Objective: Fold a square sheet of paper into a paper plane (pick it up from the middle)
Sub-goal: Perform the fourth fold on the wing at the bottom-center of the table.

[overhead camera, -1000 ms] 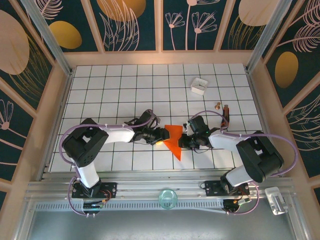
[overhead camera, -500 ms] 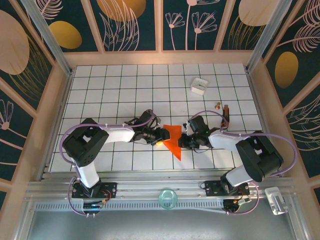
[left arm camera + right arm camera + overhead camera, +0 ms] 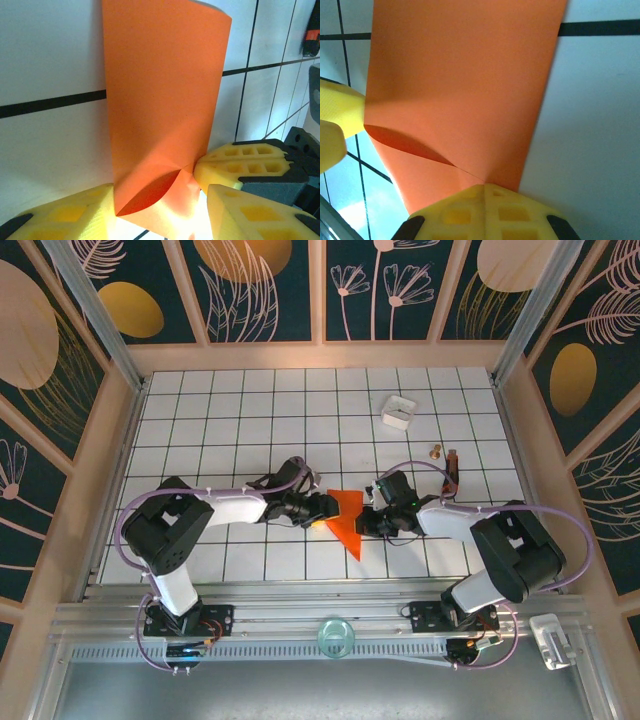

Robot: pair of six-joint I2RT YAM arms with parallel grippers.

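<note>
The square sheet of paper [image 3: 347,518] is bright orange-red and lies folded into a pointed shape on the tiled table between my two grippers. My left gripper [image 3: 325,512] is at its left edge. In the left wrist view the paper [image 3: 160,100] runs away from my left gripper [image 3: 161,200], whose yellow jaws stand apart on either side of its near end. One flap is bowed up. My right gripper [image 3: 368,518] is at the right edge. Its fingers [image 3: 240,160] meet the flap's corner. In the right wrist view my right gripper [image 3: 485,192] is shut on the edge of the paper [image 3: 465,75].
A small white box [image 3: 398,411] sits at the back right. A small brass piece [image 3: 436,451] and a dark reddish item [image 3: 452,462] lie just behind the right arm. Wooden walls and metal posts ring the tiled table [image 3: 240,430].
</note>
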